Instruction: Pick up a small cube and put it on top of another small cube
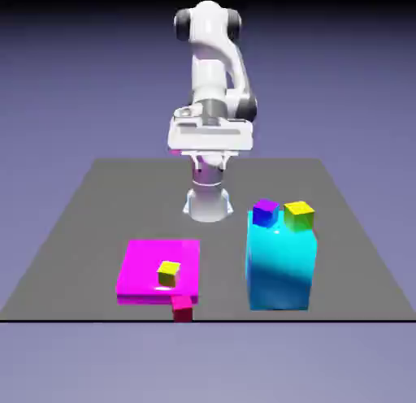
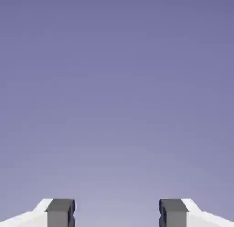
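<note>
The small crimson-red cube rests on the grey table at its near edge, touching the front of a flat magenta slab. A yellow-green cube sits on that slab, just behind the red one. My gripper hangs high above the table's far part, well away from every cube. In the hand view my gripper is open, its grey fingertips wide apart, with only the blue-violet backdrop between them. No cube shows in that view.
A tall cyan block stands at the exterior view's right, carrying a purple cube and a second yellow-green cube on its top. The table's near edge runs just in front of the red cube.
</note>
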You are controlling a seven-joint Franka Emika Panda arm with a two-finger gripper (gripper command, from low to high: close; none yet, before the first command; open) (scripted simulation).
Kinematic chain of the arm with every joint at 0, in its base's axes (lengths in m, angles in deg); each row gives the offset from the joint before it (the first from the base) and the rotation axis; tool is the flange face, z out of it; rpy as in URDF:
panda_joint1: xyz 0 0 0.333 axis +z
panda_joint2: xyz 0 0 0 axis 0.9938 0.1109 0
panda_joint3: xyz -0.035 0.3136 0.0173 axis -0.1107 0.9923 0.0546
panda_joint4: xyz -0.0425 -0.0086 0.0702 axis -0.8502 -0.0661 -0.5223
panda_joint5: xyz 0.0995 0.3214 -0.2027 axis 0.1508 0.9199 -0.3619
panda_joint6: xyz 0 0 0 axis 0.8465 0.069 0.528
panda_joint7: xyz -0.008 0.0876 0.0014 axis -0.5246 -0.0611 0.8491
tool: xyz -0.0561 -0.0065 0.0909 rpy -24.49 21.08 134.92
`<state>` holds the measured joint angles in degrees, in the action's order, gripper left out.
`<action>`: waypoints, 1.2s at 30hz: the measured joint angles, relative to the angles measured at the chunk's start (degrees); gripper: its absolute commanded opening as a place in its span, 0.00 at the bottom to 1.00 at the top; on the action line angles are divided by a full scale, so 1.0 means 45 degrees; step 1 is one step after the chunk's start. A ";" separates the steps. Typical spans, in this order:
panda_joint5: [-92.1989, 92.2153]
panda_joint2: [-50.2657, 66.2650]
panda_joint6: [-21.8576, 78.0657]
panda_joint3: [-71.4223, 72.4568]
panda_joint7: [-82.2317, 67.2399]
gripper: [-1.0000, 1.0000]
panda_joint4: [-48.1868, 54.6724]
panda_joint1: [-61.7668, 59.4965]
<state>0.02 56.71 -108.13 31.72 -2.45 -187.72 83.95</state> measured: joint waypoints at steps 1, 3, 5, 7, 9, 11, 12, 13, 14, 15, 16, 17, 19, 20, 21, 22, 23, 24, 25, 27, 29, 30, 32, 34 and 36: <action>-0.0074 0.0461 0.0395 0.0033 -0.0059 0.50 0.0380 -0.0067; -0.0221 0.1384 0.1186 0.0100 -0.0176 0.50 0.1140 -0.0202; -0.0369 0.2307 0.1977 0.0166 -0.0294 0.50 0.1900 -0.0337; -0.0517 0.3230 0.2768 0.0233 -0.0411 0.50 0.2661 -0.0472; -0.0664 0.4153 0.3559 0.0299 -0.0528 0.50 0.3421 -0.0607; -0.0812 0.5076 0.4350 0.0366 -0.0646 0.50 0.4181 -0.0741; -0.0886 0.5537 0.4745 0.0399 -0.0705 0.50 0.4561 -0.0818; -0.0960 0.5999 0.5141 0.0432 -0.0763 0.50 0.4941 -0.0892; -0.1033 0.6460 0.5536 0.0466 -0.0822 0.50 0.5321 -0.0963; -0.1107 0.6922 0.5932 0.0499 -0.0881 0.50 0.5701 -0.1030; -0.1181 0.7383 0.6327 0.0532 -0.0939 0.50 0.6081 -0.1092; -0.1255 0.7845 0.6723 0.0565 -0.0998 0.50 0.6461 -0.1157; -0.1402 0.8767 0.7513 0.0632 -0.1116 0.50 0.7222 -0.1282; -0.1476 0.9229 0.7909 0.0665 -0.1174 0.50 0.7602 -0.1348; -0.1550 0.9690 0.8304 0.0699 -0.1233 0.50 0.7982 -0.1415; -0.1624 1.0152 0.8700 0.0732 -0.1292 0.50 0.8362 -0.1483; -0.1698 1.0613 0.9095 0.0765 -0.1350 0.50 0.8742 -0.1551; -0.1772 1.1075 0.9491 0.0798 -0.1409 0.50 0.9122 -0.1618; -0.1845 1.1536 0.9886 0.0832 -0.1468 0.50 0.9502 -0.1685; -0.1993 1.2459 1.0677 0.0898 -0.1585 0.50 1.0262 -0.1820; -0.2141 1.3382 1.1468 0.0965 -0.1703 0.50 1.1023 -0.1955; -0.2214 1.3843 1.1863 0.0998 -0.1762 0.50 1.1403 -0.2022; -0.2254 1.4089 1.2074 0.1016 -0.1793 0.50 1.1605 -0.2058; -0.1588 1.4382 1.1691 0.0095 -0.2228 0.50 1.1475 -0.1207; -0.0921 1.4675 1.1307 -0.0828 -0.2663 0.50 1.1344 -0.0355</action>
<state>-4.13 122.75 -57.25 28.00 -14.43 -136.68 82.35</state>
